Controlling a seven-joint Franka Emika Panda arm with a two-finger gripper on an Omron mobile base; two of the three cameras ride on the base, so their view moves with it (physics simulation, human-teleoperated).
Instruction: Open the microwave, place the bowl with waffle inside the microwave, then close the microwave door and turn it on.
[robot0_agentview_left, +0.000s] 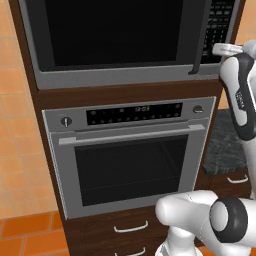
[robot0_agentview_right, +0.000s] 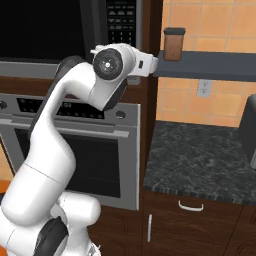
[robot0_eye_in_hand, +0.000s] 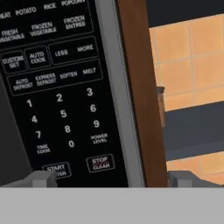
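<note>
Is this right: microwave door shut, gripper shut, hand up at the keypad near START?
One thing is off: the gripper is open, not shut. The hand view shows its two fingertips standing far apart, one below START and one out past the cabinet's wooden edge. The rest holds: the microwave door is shut in the left base view, and the hand faces the keypad close up.

Light is even and fairly bright throughout, with no single visible source and only soft shading. The microwave door (robot0_agentview_left: 115, 32) is flat black and carries no glare or reflections. The steel oven (robot0_agentview_left: 132, 155) front has a soft, dull sheen. Under the wall shelf (robot0_agentview_right: 205, 65) the tiles darken slightly. All three views look soft and low in resolution; the keypad (robot0_eye_in_hand: 57, 87) lettering in the hand view is blurred yet readable.
</note>
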